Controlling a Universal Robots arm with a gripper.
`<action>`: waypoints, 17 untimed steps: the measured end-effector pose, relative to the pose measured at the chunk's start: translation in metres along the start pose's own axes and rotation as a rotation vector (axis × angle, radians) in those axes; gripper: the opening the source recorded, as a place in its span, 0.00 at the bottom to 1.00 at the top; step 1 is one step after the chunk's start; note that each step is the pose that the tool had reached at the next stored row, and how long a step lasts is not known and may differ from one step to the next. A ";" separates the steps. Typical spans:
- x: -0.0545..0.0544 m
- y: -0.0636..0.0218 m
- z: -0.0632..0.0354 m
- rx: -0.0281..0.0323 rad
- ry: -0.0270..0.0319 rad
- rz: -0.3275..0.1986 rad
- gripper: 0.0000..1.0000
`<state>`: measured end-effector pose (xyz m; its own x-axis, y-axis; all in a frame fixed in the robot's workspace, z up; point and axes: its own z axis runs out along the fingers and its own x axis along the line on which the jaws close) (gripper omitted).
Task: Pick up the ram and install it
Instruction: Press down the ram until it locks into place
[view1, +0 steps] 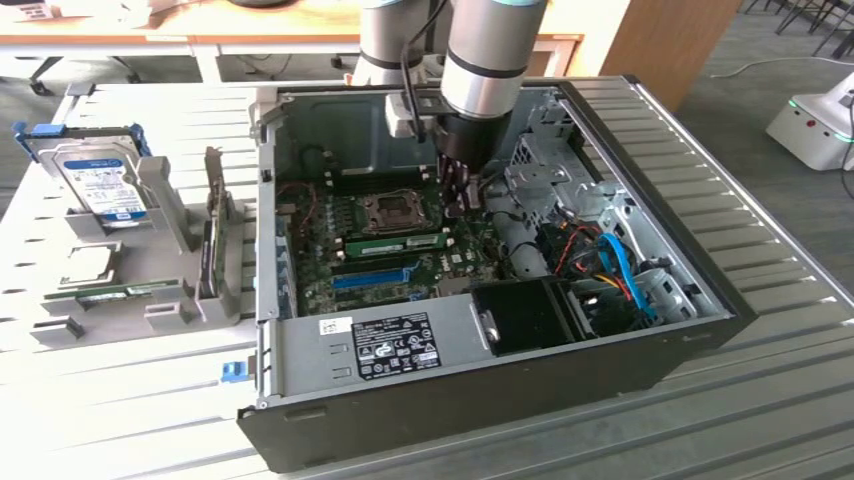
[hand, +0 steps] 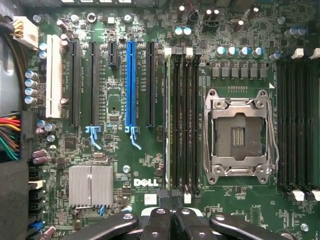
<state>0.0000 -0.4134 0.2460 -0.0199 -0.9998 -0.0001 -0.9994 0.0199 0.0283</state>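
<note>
A: Where's the ram (view1: 400, 243)?
B: We see it standing in a slot mid-motherboard (hand: 150, 160), between the socket (view1: 396, 210) and the blue slot (view1: 370, 275); seated, we'd say.
A: And the gripper (view1: 461, 203)?
B: Jaws closed on nothing, poised over one end of that slot. We judge they're pinched together as one blunt tip for pressing.
A: The other stick (view1: 124, 292)?
B: Parked in the rack (view1: 154, 315) by the bench's edge, the exterior view's left.

1. An open black computer case (view1: 534, 400) lies on a ribbed metal table (view1: 761, 420).
2. Inside it, a green motherboard (hand: 150, 160) carries a silver CPU socket (hand: 239, 135), a bright blue slot strip (hand: 131, 82) among black slots, and a finned heatsink (hand: 91, 185).
3. Blue cables (view1: 621, 265) curl towards the case's side at the exterior view's right.
4. A blue-labelled hard drive (view1: 104, 190) stands in a grey holder (view1: 160, 215) beside the case, at the exterior view's left.
</note>
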 end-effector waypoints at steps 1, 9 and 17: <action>0.000 0.0000 0.0009 0.0000 0.0001 0.000 0.11; 0.000 -0.0002 0.0081 -0.0001 0.0001 0.000 0.11; 0.000 -0.0003 0.0126 -0.0001 0.0001 0.000 0.11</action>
<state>0.0000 -0.4135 0.2334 -0.0202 -0.9998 0.0000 -0.9994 0.0202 0.0283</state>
